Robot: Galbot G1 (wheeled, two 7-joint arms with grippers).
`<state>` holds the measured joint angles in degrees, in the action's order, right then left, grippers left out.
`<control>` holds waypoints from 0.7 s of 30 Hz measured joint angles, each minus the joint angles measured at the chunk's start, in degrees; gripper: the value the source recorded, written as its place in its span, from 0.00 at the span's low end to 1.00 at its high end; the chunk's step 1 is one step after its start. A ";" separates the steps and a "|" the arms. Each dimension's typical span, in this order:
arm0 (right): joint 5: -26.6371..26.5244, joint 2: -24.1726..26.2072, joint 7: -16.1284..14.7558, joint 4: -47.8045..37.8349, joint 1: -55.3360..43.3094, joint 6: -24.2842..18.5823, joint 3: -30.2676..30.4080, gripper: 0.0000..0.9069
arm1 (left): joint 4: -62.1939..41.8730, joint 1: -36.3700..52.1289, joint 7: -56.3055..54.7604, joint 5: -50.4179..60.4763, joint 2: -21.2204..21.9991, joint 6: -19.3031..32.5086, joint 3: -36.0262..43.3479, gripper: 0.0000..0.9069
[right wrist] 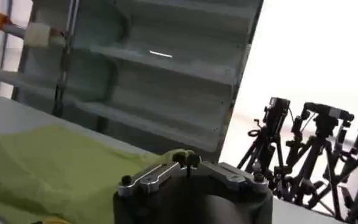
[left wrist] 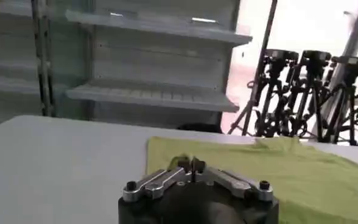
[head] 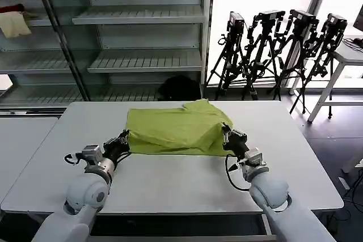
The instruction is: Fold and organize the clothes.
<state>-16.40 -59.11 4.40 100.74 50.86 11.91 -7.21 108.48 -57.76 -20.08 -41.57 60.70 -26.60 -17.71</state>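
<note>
A lime-green T-shirt [head: 177, 130] lies partly folded on the far middle of a pale grey table [head: 170, 179], its near edge straight and its far right corner bunched up into a small peak.

The left gripper [head: 124, 139] sits well above the table at the shirt's near left corner, touching the cloth edge. In the left wrist view its fingertips [left wrist: 183, 163] are pressed together at the shirt's edge [left wrist: 240, 164], though whether any cloth is caught between them cannot be told.

The right gripper [head: 227, 135] is at the shirt's near right corner, against the folded edge. In the right wrist view its fingertips [right wrist: 187, 159] meet with no gap, with green cloth [right wrist: 51, 164] spread out just beyond them; whether they pinch the fabric cannot be told.

Both arms reach forward from the near side of the table, roughly mirroring each other, 1 on each side of the shirt.

Behind the table stands a metal shelf unit [head: 142, 32]. To its right, several black tripods [head: 278, 49] stand on the floor by a bright window.
</note>
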 measured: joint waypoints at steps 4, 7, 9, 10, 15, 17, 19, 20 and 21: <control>0.45 0.28 0.03 -0.30 0.67 -0.06 -0.35 0.00 | -0.56 -0.03 0.59 0.73 0.06 0.34 0.12 0.00; 0.41 0.46 0.38 -0.15 1.77 0.11 -0.84 0.00 | -1.05 -0.34 0.98 1.39 0.16 0.56 0.13 0.00; 0.32 0.55 0.75 0.31 2.76 0.46 -1.27 0.00 | -1.46 -0.67 0.99 1.79 0.31 0.61 0.10 0.00; 0.23 0.55 1.00 0.59 3.37 0.70 -1.52 0.00 | -1.55 -0.85 0.99 2.00 0.32 0.61 0.02 0.00; -0.27 0.08 2.22 2.18 6.53 2.05 -2.54 0.00 | -1.88 -1.81 1.54 3.11 -0.04 0.38 -0.36 0.00; -0.38 -0.15 2.78 2.67 7.64 2.65 -2.85 0.00 | -2.13 -2.11 1.79 3.51 0.01 0.19 -0.34 0.00; -0.47 -0.35 3.31 2.82 8.42 3.12 -3.06 0.00 | -2.44 -2.19 1.95 3.99 0.23 0.02 -0.26 0.00; -0.56 -0.48 3.64 2.87 8.75 3.36 -3.17 0.00 | -2.56 -2.20 2.04 4.21 0.34 -0.03 -0.16 0.00; -0.67 -0.65 3.93 2.88 8.98 3.53 -3.26 0.00 | -2.75 -2.18 2.10 4.48 0.42 -0.08 -0.04 0.00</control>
<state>-17.07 -59.76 8.33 103.62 59.84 15.44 -10.47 105.73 -59.94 -17.98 -37.10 61.12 -26.69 -17.76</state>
